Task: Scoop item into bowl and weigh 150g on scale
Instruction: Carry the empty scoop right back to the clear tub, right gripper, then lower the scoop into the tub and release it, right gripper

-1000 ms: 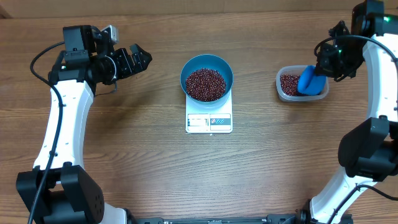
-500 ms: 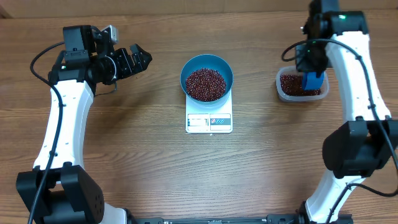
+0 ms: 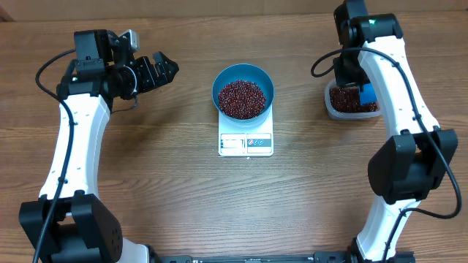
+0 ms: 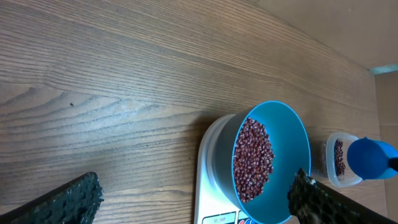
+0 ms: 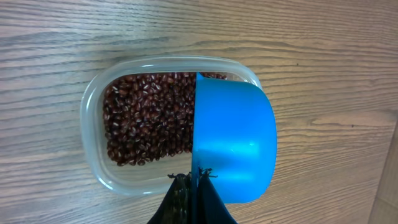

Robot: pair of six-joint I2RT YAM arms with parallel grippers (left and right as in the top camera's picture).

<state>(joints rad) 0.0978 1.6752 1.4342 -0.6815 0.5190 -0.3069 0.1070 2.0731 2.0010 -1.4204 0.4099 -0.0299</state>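
Clamped shut on the handle of the blue scoop (image 5: pixel 233 146), the right gripper (image 5: pixel 191 193) holds it over the right half of the clear tub (image 5: pixel 93 106), which lies at the far right of the table (image 3: pixel 146 168) with a layer of beans (image 5: pixel 146 118) in it. The scoop looks turned on its edge, so the sound move seems to be to lower its lip into the deeper left side of the heap and sweep gently, since the light tub could slide or tip under a hard push. A small load is probably wiser than a full one: the bowl (image 3: pixel 265 79), standing on the scale (image 3: pixel 246 143) at the middle of the table, already carries a good mound of beans, and the display is too small to read. The scoop should travel level to the left and empty over the bowl's centre without touching its rim, which would upset the reading. The left gripper (image 3: pixel 167 69) hangs wide and empty at the far left, well apart from everything. The table is brown wood grain, bare apart from these things; only a pale strip shows beyond its far edge, so little can be said of the room.
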